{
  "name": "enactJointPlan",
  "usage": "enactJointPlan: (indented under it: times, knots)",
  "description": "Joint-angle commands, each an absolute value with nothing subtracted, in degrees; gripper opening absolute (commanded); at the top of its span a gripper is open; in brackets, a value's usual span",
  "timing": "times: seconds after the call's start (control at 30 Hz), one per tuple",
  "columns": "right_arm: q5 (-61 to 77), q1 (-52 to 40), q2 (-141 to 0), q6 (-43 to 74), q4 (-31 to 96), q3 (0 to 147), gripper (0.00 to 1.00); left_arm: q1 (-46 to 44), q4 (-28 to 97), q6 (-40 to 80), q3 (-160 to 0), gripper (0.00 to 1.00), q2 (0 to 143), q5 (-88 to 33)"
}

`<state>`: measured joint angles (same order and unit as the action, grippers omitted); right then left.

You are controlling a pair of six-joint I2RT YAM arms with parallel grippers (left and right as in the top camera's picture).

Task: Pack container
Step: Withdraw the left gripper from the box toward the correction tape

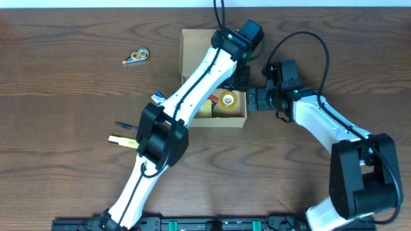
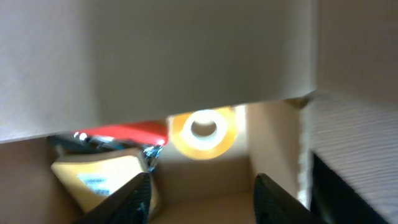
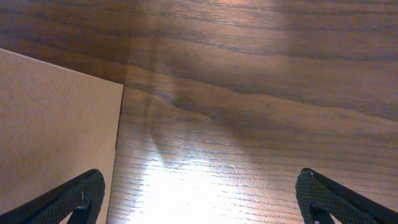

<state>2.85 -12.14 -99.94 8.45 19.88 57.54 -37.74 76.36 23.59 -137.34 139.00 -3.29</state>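
Mid-packing, likely: container (image 1: 192,48) is sitting near the tabletop's middle, tape roll (image 2: 202,130) inside; left gripper (image 2: 202,183) is hovering within, jaws apart, empty; right gripper (image 3: 199,186) is gaping beside its right wall; next, lifting clear without snagging the flap (image 2: 186,56).

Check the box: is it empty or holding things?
Holding things. Inside the box the overhead view shows a tape roll; the left wrist view also shows a red item and a yellow packet.
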Motion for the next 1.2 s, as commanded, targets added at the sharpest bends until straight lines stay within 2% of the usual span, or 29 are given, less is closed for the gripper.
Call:
enactJointPlan:
  times: [0.0, 0.23, 0.43, 0.63, 0.7, 0.77, 0.8, 1.03, 1.17]
  knots:
    - [2.8, -12.0, -100.5, 7.6, 19.9, 57.4, 0.99, -35.9, 78.8, 22.0, -139.3, 0.52, 137.0, -1.0]
    - [2.8, -12.0, -100.5, 7.6, 19.9, 57.4, 0.99, -33.0, 83.5, 16.5, -146.0, 0.52, 131.7, -0.8]
    - [2.8, -12.0, -100.5, 7.6, 19.9, 57.4, 0.99, -28.9, 87.2, 17.0, -146.3, 0.47, 125.1, 6.0]
    - [2.8, -12.0, -100.5, 7.6, 19.9, 57.4, 0.99, -22.7, 87.4, 16.9, -146.3, 0.47, 120.1, 6.6]
    - [2.9, -12.0, -100.5, 7.6, 19.9, 57.4, 0.99, -20.3, 87.5, 17.0, -146.3, 0.26, 119.0, 6.4]
    - [2.9, -12.0, -100.5, 7.6, 19.9, 57.4, 0.99, -18.3, 88.2, 17.0, -146.3, 0.11, 118.2, 6.4]
    - [2.8, -12.0, -100.5, 7.6, 19.9, 57.4, 0.99, -17.4, 88.6, 17.0, -146.3, 0.06, 117.9, 6.5]
    - [2.8, -12.0, -100.5, 7.6, 19.9, 57.4, 0.99, -11.9, 86.0, 16.6, -146.3, 0.06, 117.9, 9.9]
    - [2.8, -12.0, -100.5, 7.6, 19.9, 57.4, 0.99, -7.6, 83.7, 12.1, -146.3, 0.06, 117.9, 10.0]
